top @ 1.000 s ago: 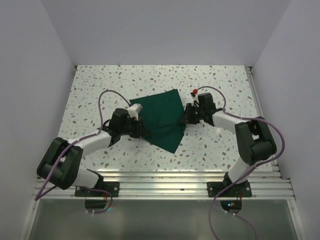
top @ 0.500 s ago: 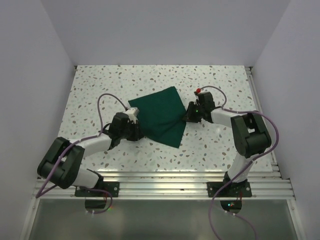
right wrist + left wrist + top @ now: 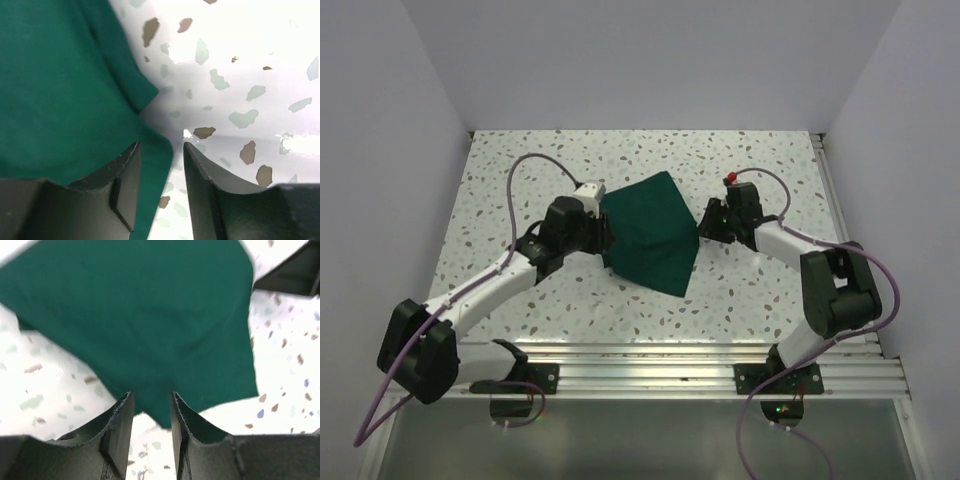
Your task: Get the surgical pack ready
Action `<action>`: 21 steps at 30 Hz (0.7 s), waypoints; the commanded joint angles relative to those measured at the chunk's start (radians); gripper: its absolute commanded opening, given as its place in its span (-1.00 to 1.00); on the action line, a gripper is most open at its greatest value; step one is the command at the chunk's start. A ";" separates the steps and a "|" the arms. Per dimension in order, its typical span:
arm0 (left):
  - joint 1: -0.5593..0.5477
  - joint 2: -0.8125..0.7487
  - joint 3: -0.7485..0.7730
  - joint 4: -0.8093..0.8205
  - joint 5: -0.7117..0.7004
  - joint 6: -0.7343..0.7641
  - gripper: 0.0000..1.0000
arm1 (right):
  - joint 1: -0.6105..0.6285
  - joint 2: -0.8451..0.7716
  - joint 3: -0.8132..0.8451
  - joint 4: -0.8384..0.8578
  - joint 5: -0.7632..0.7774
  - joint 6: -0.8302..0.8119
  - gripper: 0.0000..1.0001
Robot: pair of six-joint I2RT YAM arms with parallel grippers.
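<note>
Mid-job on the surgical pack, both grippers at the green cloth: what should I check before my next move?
1. Left gripper grasp: its parted fingers are empty, raised above the dark green cloth drape: not ok.
2. Right gripper grasp: the cloth edge lies between its parted fingers, unclamped: not ok.
3. Cloth flat: a doubled layer shows beside the right gripper: not ok.
4. Cloth lifted off the white speckled table: cannot tell.
5. Arms on opposite sides of the cloth, apart: ok.
</note>
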 commanded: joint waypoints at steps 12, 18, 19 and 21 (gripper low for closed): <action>-0.089 0.372 0.570 -0.257 0.117 0.269 -0.03 | 0.094 -0.135 -0.052 0.051 -0.110 0.028 0.04; -0.094 0.537 0.671 -0.267 0.146 0.335 -0.03 | 0.162 -0.117 -0.113 0.152 -0.103 0.103 -0.02; -0.094 0.566 0.684 -0.271 0.147 0.344 -0.03 | 0.174 -0.110 -0.127 0.174 -0.109 0.115 -0.04; -0.095 0.599 0.714 -0.279 0.146 0.366 -0.02 | 0.189 -0.075 -0.146 0.212 -0.112 0.139 -0.06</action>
